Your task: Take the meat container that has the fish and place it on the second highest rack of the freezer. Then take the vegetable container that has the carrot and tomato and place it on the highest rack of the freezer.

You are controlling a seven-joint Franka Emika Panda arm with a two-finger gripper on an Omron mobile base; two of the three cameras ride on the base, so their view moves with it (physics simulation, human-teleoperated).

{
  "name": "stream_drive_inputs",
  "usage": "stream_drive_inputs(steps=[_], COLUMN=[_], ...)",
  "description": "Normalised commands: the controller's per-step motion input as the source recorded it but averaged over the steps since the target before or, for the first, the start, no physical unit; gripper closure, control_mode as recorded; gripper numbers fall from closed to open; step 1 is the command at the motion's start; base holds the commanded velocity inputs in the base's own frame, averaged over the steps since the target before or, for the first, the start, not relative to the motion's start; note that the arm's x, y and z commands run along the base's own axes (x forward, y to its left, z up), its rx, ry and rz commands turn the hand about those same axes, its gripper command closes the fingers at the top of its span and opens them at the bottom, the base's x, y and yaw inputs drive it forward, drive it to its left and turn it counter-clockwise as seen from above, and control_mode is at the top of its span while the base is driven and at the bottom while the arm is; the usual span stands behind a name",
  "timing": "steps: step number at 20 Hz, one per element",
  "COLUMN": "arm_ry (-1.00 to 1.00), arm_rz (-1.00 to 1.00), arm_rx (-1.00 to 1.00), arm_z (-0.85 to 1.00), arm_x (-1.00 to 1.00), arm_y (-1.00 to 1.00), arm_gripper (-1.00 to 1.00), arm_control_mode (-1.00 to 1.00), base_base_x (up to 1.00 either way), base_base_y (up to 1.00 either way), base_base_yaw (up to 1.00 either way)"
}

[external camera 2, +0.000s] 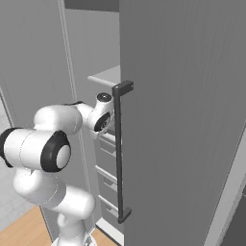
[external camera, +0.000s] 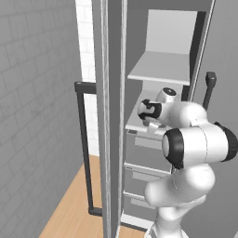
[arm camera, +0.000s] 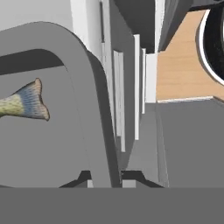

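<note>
Clamping tight on the rim of the meat container (arm camera: 94,113), the pincer (arm camera: 107,181) has one dark fingertip on either side of the raised grey wall, jaws drawn narrow with the wall pinched between them. Inside the tray, close to that gripped side, lies the fish (arm camera: 24,103); its fanned, speckled tail points toward the held rim, while the rest of its olive-tan body runs off the left edge of the hand view. Beyond the rim, the pale fronts of the freezer's drawers (arm camera: 127,100) line up in a row, with a strip of wooden floor (arm camera: 179,65) past them.

From the left base view, the white arm (external camera: 195,139) reaches into the open freezer (external camera: 153,93), its wrist at the front edge of the second white shelf (external camera: 139,122), just above the grey drawers. Higher up, the highest rack (external camera: 160,67) juts out flat and white. The door's dark bar handle (external camera 2: 118,153) stands in front in the right base view.
</note>
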Motion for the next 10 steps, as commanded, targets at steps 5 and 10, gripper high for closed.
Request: stream_drive_inputs(steps=[5, 10], arm_ry=[0.0, 0.0], arm_rz=[-0.02, -0.02], arm_rx=[0.0, 0.0], arm_z=[-0.23, -0.23], arm_x=[0.66, 0.6], arm_y=[-0.13, -0.15], arm_gripper=[1.0, 1.0], arm_control_mode=[-1.0, -1.0], base_base_x=[0.0, 0.0], base_base_y=[0.0, 0.0], base_base_yaw=[0.0, 0.0])
